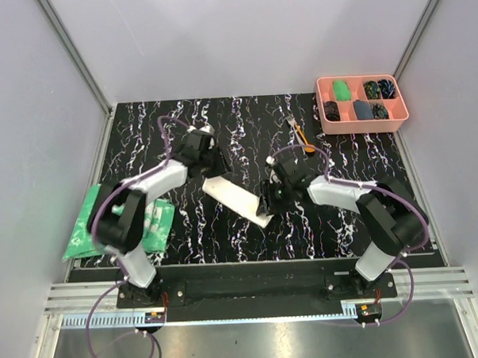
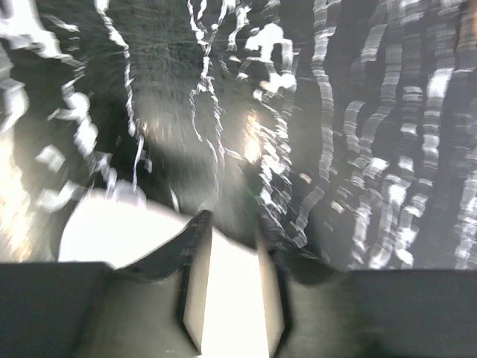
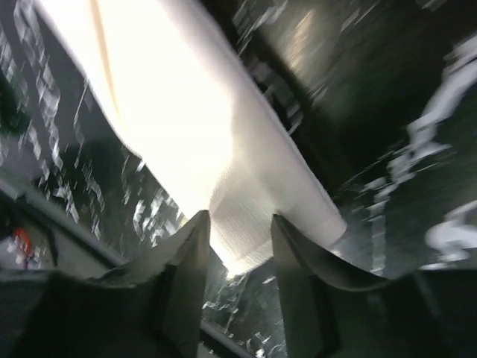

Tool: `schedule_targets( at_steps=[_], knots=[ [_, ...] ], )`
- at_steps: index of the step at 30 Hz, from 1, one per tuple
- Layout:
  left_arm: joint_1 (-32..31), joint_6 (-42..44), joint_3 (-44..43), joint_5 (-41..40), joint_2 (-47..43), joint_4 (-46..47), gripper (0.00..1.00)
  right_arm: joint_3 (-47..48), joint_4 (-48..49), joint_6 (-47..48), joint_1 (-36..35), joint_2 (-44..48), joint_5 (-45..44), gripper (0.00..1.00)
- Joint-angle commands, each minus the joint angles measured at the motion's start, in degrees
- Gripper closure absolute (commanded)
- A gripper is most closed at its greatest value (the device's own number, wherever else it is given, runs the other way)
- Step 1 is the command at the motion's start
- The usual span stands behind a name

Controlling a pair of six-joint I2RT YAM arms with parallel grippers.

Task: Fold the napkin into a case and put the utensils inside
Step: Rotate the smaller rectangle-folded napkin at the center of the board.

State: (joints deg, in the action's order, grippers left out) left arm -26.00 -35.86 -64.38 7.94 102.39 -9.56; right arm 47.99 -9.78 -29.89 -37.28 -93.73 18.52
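The cream-white cloth napkin (image 1: 236, 201), already folded into a narrow case (image 1: 224, 192), lies mid-way on the black marbled table (image 1: 206, 237). My left gripper (image 1: 210, 169) at its 10 o'clock end and right gripper (image 1: 269, 205) at 4 o'clock straddle it part-open, gripping nothing. The orange-handled fork-and-spoon utensils (image 1: 299, 131), at 1 o'clock, are not yet inside.

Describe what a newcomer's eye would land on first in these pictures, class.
The bright cream napkin, folded into a strip, lies slantwise mid-table on the black marbled top, the left pincer at its far end and the right pincer at its near end. Next come the pink tray at the far right corner and the green mottled cloth at the near left edge.
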Motion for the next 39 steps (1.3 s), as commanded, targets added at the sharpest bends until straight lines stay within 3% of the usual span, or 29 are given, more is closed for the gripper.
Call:
schedule_targets(
  at_steps=[1, 6, 9, 15, 23, 31, 39],
  knots=[
    [0.6, -1.7, 1.9, -5.0, -14.0, -1.2, 0.61, 8.9, -15.4, 9.2, 5.5, -5.5, -11.9, 0.46],
    [1.1, -1.2, -2.1, 3.3, -13.5, -5.3, 0.61, 24.5, -25.3, 12.0, 10.2, -10.6, -17.9, 0.40],
    [1.0, 0.7, -4.9, 5.4, -9.8, -8.5, 0.65, 27.4, -27.0, 9.0, 10.2, -7.7, -15.0, 0.39],
    [1.4, 2.0, -6.9, 5.7, -4.1, -10.4, 0.70, 19.1, -21.4, -2.6, 10.2, 2.7, -7.6, 0.37],
    [1.4, 2.2, -7.3, 4.7, 1.5, -9.9, 0.72, 4.8, -8.0, -13.7, 10.2, 11.3, -4.0, 0.44],
    [1.4, 0.7, -2.6, 3.5, 2.6, -7.9, 0.73, -2.5, 3.0, -19.1, 10.2, 6.7, -4.6, 0.44],
    [1.2, -1.9, 7.1, 4.4, -2.4, -6.3, 0.73, 4.7, 5.7, -11.7, 12.3, -3.7, -4.7, 0.41]
  ],
)
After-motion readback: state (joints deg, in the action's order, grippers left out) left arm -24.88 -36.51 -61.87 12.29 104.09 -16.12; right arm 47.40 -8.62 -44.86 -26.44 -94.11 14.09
